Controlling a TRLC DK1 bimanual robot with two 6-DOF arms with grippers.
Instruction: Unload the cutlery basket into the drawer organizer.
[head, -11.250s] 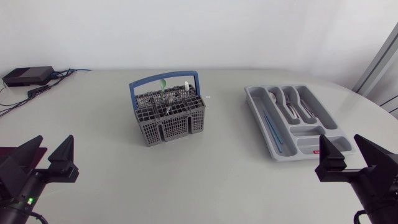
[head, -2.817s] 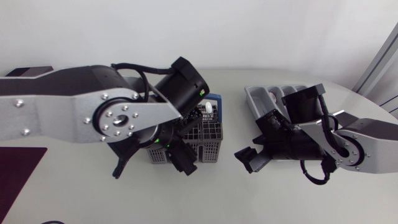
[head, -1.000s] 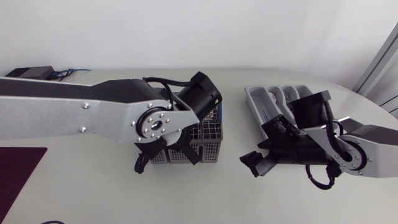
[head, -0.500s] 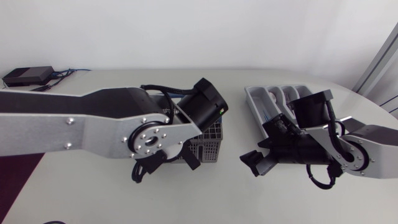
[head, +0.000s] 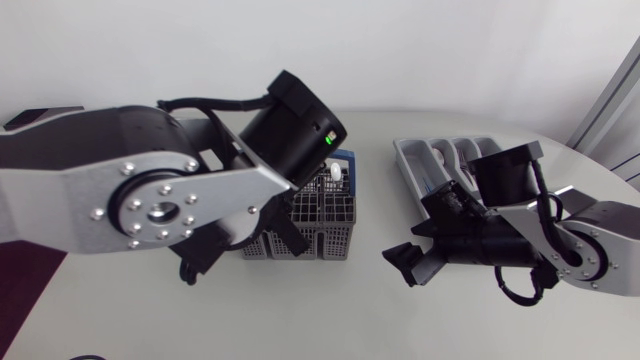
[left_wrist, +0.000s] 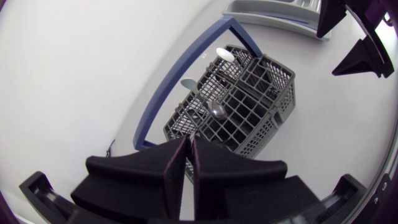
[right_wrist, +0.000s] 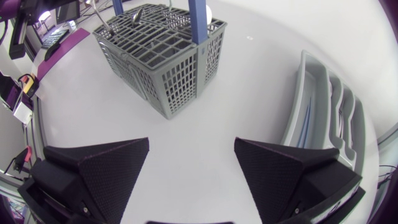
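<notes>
Basket (head: 318, 228): grey with a blue handle, mid-table (head: 300, 315), partly under the left arm; its long axis runs side to side in the head view.
Cutlery: spoons (left_wrist: 216, 110) stand upright in the basket, bowls up.
Organizer (right_wrist: 323, 106): right of the basket, well apart, its compartments running lengthwise.
Left gripper (left_wrist: 188, 140): fingers pressed together, empty, above the basket.
Right gripper (right_wrist: 191, 146): fingers spread wide, empty, over table between basket and organizer.
</notes>
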